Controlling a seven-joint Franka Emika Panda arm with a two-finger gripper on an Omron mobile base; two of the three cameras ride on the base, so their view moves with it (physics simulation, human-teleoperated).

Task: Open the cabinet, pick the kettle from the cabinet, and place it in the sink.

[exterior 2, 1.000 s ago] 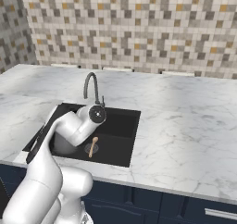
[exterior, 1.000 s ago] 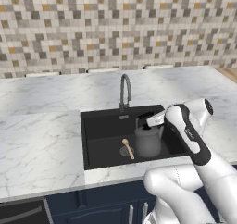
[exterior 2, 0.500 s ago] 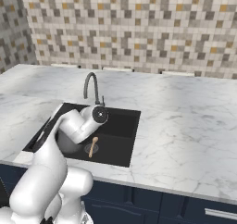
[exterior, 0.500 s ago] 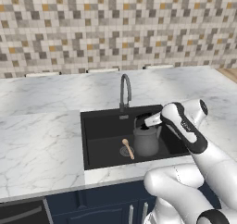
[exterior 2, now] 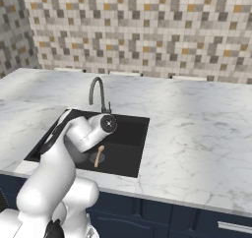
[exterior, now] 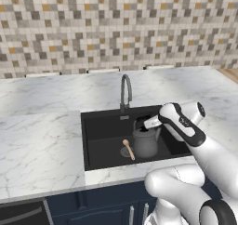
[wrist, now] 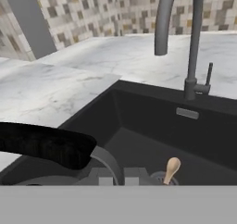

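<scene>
The grey metal kettle (exterior: 146, 143) is held upright in the black sink (exterior: 103, 135), right of the drain. My gripper (exterior: 143, 123) comes in from the right and is shut on the kettle's black arched handle (wrist: 46, 144). In the hand view the fingertips (wrist: 106, 176) sit close together just above the grey kettle top (wrist: 107, 159), with the sink floor (wrist: 139, 146) beyond. In the right base view my arm hides the kettle inside the sink (exterior 2: 129, 133). Dark blue cabinets are in view below the counter.
A tall grey gooseneck faucet (exterior: 125, 91) (exterior 2: 98, 92) (wrist: 194, 38) rises behind the basin. A wooden spoon (exterior: 128, 149) (exterior 2: 99, 156) (wrist: 171, 167) lies by the drain, left of the kettle. White marble countertop (exterior: 42, 140) surrounds the sink, with a tiled wall behind.
The kettle has stayed almost where it was, sinking slightly in the basin. My forearm and elbow have shifted; the gripper has kept its hold.
</scene>
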